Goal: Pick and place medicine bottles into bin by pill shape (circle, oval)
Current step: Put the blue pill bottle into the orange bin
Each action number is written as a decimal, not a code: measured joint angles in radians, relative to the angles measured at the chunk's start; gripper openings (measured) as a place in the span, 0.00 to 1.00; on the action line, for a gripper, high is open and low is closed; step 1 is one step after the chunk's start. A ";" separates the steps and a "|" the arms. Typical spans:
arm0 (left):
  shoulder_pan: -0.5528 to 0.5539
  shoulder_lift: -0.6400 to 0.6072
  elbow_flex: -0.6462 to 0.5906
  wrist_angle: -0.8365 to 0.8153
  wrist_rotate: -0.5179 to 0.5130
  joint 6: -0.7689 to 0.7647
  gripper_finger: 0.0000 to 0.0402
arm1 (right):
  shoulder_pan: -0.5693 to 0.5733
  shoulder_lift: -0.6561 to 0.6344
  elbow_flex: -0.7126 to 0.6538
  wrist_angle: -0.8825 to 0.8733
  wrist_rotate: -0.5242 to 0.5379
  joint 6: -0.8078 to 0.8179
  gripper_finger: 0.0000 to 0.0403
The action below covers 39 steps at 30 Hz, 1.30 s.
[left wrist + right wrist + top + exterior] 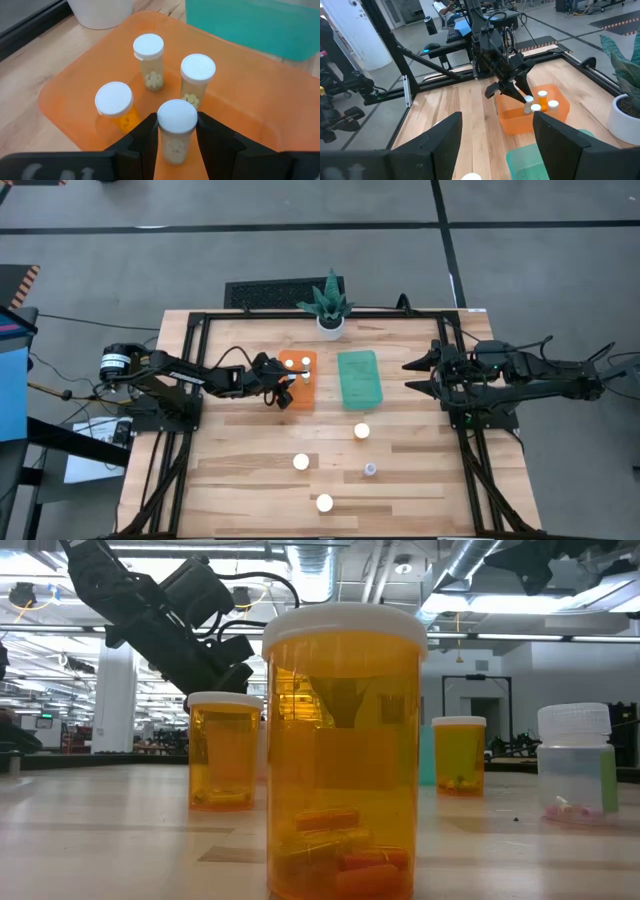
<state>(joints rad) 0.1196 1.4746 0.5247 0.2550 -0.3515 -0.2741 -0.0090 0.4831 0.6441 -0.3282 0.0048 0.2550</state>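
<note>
The orange bin [298, 380] and the green bin [360, 378] lie side by side at the table's middle far part. My left gripper [283, 393] is in the orange bin, shut on a clear white-capped medicine bottle [176, 131]. Three more bottles [148, 67] [197, 77] [116, 106] stand upright on the bin floor beyond it. Other bottles stand on the table nearer the front [362, 431] [301, 462] [370, 469] [324, 503]. My right gripper [418, 375] is open and empty at the table's right, beside the green bin. My left gripper pinches the bottle between its two fingers [146, 134], at the white cap and the top of the body [165, 131]. The fingers come slanting down from the table's left side. The bottle is upright inside the orange bin; whether its bottom rests on the bin floor, I cannot tell.
A white plant pot [330, 323] stands at the far edge just behind the bins. Black frame rails run along the table's left and right sides [185, 360]. In the low view a large orange bottle [345, 750] with oblong capsules stands close to the camera.
</note>
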 joint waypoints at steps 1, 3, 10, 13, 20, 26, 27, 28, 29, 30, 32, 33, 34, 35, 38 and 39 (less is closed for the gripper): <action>0.000 0.000 0.000 0.000 0.000 0.000 0.28 | 0.000 0.000 0.000 0.000 0.000 0.000 0.63; 0.000 0.000 0.000 -0.001 0.000 0.000 0.28 | 0.000 0.000 0.000 0.000 0.000 0.000 0.63; 0.000 0.000 0.000 -0.002 0.001 0.001 0.28 | 0.000 0.000 0.000 0.000 0.000 0.000 0.63; 0.000 0.000 0.000 -0.002 0.003 0.001 0.28 | 0.000 0.000 0.000 0.000 0.000 0.000 0.63; 0.000 0.000 0.000 -0.002 0.014 0.000 0.31 | 0.000 0.000 0.000 0.000 0.000 0.000 0.63; -0.001 0.000 -0.001 -0.010 0.007 -0.023 0.42 | 0.000 0.000 0.000 0.000 0.000 0.000 0.63; -0.001 0.000 -0.001 -0.011 0.006 -0.024 0.43 | 0.000 0.000 0.000 0.000 0.000 0.000 0.63; -0.001 0.000 -0.001 -0.013 0.006 -0.024 0.44 | 0.000 0.000 0.000 0.000 0.000 0.000 0.63; -0.001 0.000 -0.001 -0.013 0.007 -0.025 0.44 | 0.000 0.000 0.000 0.000 0.000 0.000 0.63; -0.001 0.000 -0.001 -0.014 0.009 -0.026 0.44 | 0.000 0.000 0.000 0.000 0.000 0.000 0.63; -0.001 0.000 -0.001 -0.014 0.016 -0.030 0.44 | 0.000 0.000 0.000 0.000 0.000 0.000 0.63; -0.001 0.000 0.000 -0.015 0.016 -0.035 0.44 | 0.000 0.000 0.000 0.000 0.000 0.000 0.63; -0.002 0.000 0.003 -0.016 0.017 -0.035 0.44 | 0.000 0.000 0.000 0.000 0.000 0.000 0.63; -0.003 0.000 0.005 -0.018 0.018 -0.036 0.44 | 0.000 0.000 0.000 0.000 0.000 0.000 0.63; -0.003 0.000 0.018 -0.021 0.018 -0.034 0.44 | 0.000 0.000 0.000 0.000 0.000 0.000 0.63; -0.003 0.000 0.023 -0.021 0.018 -0.028 0.44 | 0.000 0.000 0.000 0.000 0.000 0.000 0.63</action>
<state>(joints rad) 0.1162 1.4746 0.5475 0.2337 -0.3335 -0.3019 -0.0090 0.4828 0.6441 -0.3283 0.0044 0.2550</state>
